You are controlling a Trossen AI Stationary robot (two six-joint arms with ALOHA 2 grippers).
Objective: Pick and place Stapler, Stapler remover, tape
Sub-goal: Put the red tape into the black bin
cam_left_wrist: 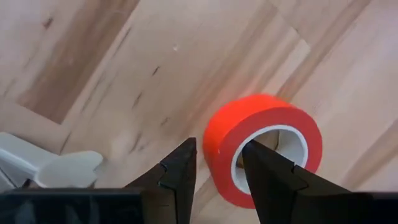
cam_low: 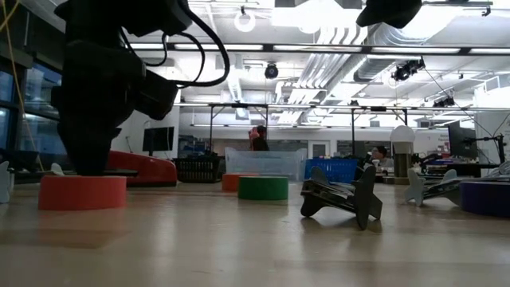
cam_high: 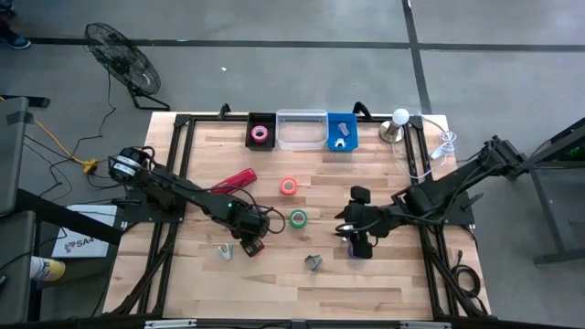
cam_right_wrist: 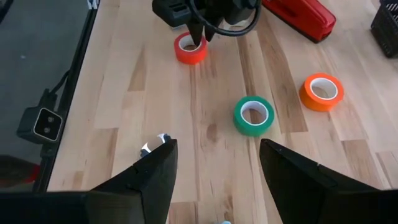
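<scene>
A red tape roll (cam_left_wrist: 261,130) lies flat on the wooden table, near its front left. My left gripper (cam_left_wrist: 219,144) points down over the roll, open, with one finger inside the hole and one outside the wall. The red stapler (cam_high: 235,180) lies behind it, and an orange roll (cam_high: 289,186) and a green roll (cam_high: 299,218) lie in the middle. Two stapler removers (cam_high: 224,249) (cam_high: 313,263) rest near the front. My right gripper (cam_right_wrist: 217,146) hangs open above the table's right half, over a purple roll (cam_low: 486,197). My left gripper comes from above, pointing down, and stands astride the red roll's wall (cam_left_wrist: 217,163) on the side nearest it. One finger (cam_left_wrist: 267,177) is in the hole, the other (cam_left_wrist: 180,177) outside. Whether they touch the wall I cannot tell. The roll lies flat on the table.
Along the far edge stand a black bin (cam_high: 260,132) with a pink roll, a clear bin (cam_high: 302,130) and a blue bin (cam_high: 341,131), with a small lamp (cam_high: 395,123) and its white cord at the right. Bare wood shows at the front middle.
</scene>
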